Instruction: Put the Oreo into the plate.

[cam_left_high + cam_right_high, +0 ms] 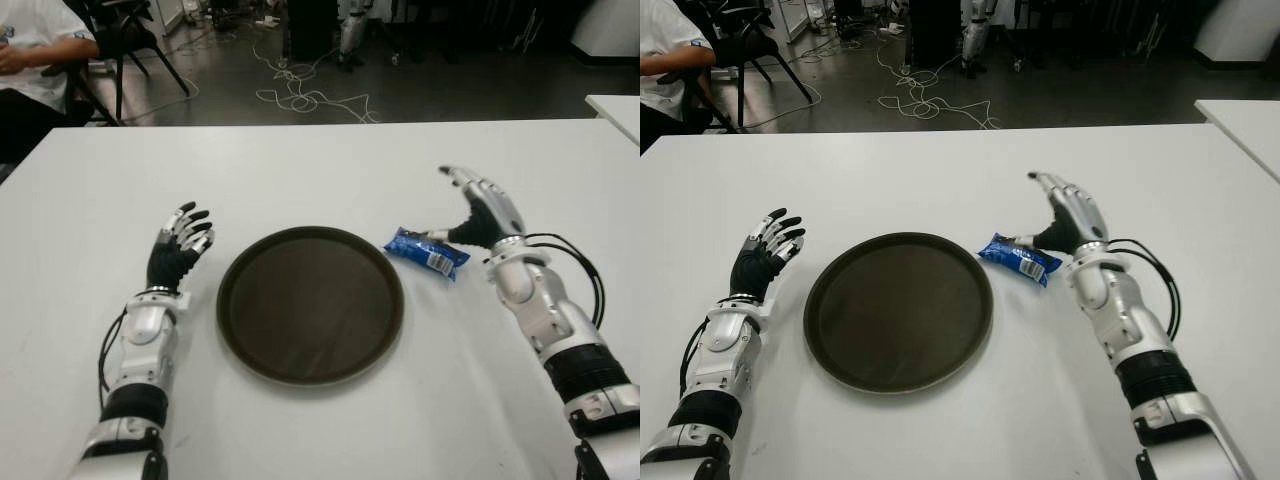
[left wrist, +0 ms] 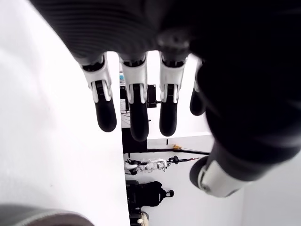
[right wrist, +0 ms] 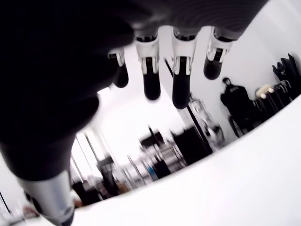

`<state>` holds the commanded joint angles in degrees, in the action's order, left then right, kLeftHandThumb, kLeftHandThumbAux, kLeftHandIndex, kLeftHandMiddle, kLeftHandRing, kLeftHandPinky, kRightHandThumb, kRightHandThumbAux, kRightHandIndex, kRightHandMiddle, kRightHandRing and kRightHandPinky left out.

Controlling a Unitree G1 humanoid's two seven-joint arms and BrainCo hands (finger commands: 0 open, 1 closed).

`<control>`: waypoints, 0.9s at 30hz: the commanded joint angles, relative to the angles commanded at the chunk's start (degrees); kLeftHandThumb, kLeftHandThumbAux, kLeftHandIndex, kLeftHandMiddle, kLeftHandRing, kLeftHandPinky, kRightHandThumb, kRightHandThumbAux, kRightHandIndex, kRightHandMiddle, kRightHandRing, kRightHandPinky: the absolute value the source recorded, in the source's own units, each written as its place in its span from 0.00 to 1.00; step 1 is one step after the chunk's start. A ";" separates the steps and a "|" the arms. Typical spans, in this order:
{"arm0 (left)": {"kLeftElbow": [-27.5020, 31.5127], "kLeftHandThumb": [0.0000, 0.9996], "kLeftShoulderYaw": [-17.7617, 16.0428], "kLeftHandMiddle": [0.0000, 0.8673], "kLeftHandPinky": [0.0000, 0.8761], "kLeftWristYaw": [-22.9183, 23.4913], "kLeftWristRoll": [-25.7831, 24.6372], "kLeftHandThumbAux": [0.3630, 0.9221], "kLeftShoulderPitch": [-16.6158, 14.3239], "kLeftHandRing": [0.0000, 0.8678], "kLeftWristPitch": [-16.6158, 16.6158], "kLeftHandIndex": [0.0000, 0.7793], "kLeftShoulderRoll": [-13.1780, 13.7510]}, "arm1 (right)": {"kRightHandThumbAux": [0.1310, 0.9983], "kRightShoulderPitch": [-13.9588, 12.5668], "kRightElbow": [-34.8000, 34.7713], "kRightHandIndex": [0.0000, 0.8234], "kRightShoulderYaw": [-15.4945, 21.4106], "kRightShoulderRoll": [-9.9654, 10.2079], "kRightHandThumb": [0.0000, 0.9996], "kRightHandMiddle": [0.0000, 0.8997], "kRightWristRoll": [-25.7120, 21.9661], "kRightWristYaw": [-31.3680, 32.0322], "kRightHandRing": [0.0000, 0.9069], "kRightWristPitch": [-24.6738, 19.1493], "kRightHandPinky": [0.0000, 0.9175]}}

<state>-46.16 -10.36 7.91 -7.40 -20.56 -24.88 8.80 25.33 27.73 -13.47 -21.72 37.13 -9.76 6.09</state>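
A blue Oreo packet (image 1: 428, 252) lies flat on the white table (image 1: 320, 170), just off the right rim of the round dark brown plate (image 1: 310, 305). The plate holds nothing. My right hand (image 1: 464, 208) stands right of the packet with its fingers (image 3: 181, 92) spread and extended; its thumb reaches left close to the middle of the packet's far edge, and I cannot tell if it touches. Nothing shows inside that hand in the right wrist view. To the left of the plate my left hand (image 1: 180, 242) shows palm-inward and open, holding nothing.
A seated person (image 1: 30, 50) and a chair (image 1: 125, 40) are beyond the table's far left corner. Cables (image 1: 300, 95) lie on the floor behind the far edge. Another white table's corner (image 1: 615, 108) shows at the far right.
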 joint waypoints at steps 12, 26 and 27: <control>0.22 0.13 -0.07 0.26 0.24 -0.85 0.28 0.73 0.25 0.24 -0.01 0.20 -0.11 | 0.71 -0.43 -1.55 0.15 -2.36 0.67 0.00 0.20 1.80 0.74 0.20 -3.75 0.14; 1.02 0.10 0.41 0.26 0.23 -0.92 0.84 0.73 0.53 0.24 0.56 0.20 0.07 | 0.72 -0.92 -5.08 0.13 -5.81 -0.32 0.00 0.16 4.08 7.63 0.16 -8.76 0.10; 1.06 0.10 0.40 0.26 0.23 -0.92 0.83 0.73 0.52 0.24 0.56 0.20 0.04 | 0.72 -0.97 -5.55 0.12 -6.00 -0.36 0.00 0.15 4.33 8.29 0.15 -9.43 0.09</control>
<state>-45.10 -9.96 6.99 -6.57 -20.04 -24.32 8.84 24.36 22.18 -19.46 -22.08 41.46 -1.46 -3.35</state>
